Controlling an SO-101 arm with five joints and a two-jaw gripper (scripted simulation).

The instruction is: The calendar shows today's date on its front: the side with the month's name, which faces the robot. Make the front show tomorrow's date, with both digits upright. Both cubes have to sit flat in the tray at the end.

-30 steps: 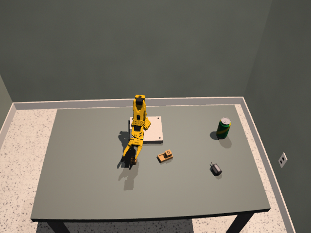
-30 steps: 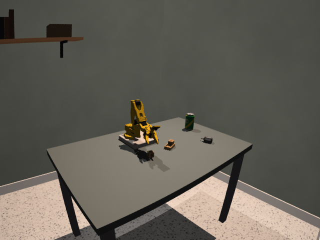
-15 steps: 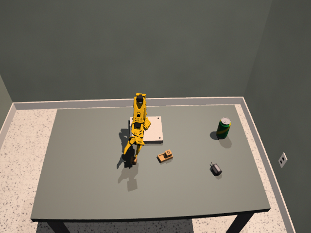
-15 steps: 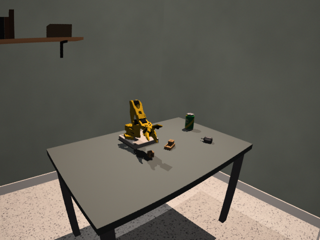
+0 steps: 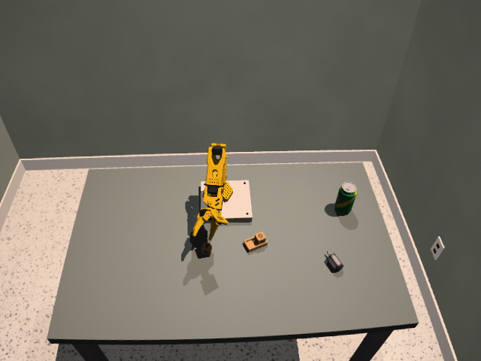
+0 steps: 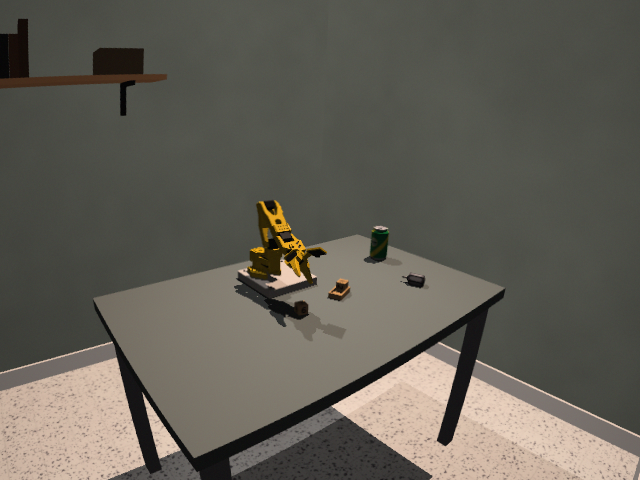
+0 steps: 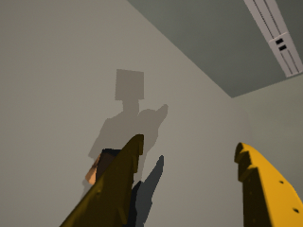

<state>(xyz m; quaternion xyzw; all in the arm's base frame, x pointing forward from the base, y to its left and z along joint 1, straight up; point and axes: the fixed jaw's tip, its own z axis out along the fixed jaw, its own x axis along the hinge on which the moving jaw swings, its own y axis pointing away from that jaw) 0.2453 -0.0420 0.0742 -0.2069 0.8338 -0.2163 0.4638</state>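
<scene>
My gripper is open and empty, above the table and on the robot's side of the loose cube. The loose dark brown cube lies on the table in the arm's shadow; in the wrist view the left finger partly hides this cube. Its digits are too dark to read. The small orange-brown tray stands to the right of the loose cube in the top view. The other cube sits in the tray's right end, a 0 on its top. The calendar's front is hidden.
The white base plate lies under the arm, behind the tray. A green can stands at the back right. A dark plug-like object with prongs lies right of the tray.
</scene>
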